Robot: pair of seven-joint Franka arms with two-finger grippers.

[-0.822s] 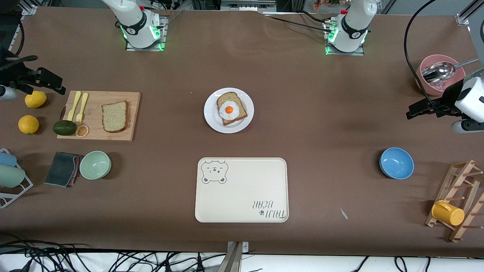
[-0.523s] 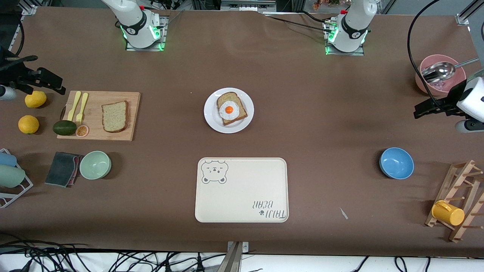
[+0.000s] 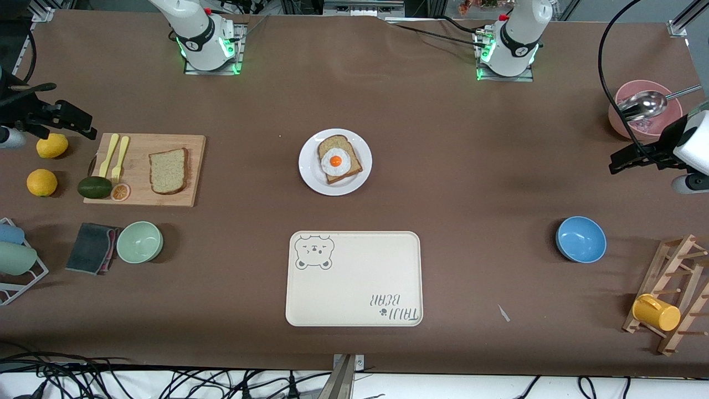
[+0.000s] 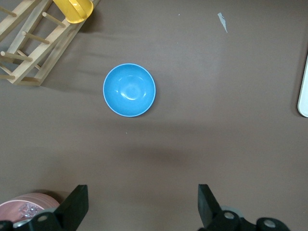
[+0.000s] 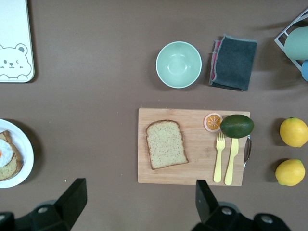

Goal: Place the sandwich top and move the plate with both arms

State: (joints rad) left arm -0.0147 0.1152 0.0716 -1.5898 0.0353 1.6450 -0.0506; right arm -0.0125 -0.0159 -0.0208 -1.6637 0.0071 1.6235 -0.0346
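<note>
The sandwich top (image 3: 168,171), a plain light brown slice, lies flat on a wooden board (image 3: 144,147) toward the right arm's end; the right wrist view shows the sandwich top (image 5: 166,144) too. The white plate (image 3: 332,190) sits mid-table with a darker slice bearing a fried egg (image 3: 335,161) on it. My right gripper (image 3: 83,123) hangs open and empty above the table near the board; its wrist view shows it (image 5: 139,195) over bare table. My left gripper (image 3: 615,163) is open and empty in the air by the pink bowl, over bare table in its wrist view (image 4: 142,204).
A cream bear tray (image 3: 354,288) lies nearer the camera than the plate. The board also carries a fork, a knife, an avocado (image 3: 94,187) and an orange slice. Lemons, a cloth and a green bowl (image 3: 139,241) surround it. A blue bowl (image 3: 580,239), pink bowl (image 3: 617,119) and wooden rack (image 3: 673,293) stand at the left arm's end.
My left gripper has drawn back a little toward its end of the table. The right arm and everything on the table have stayed put.
</note>
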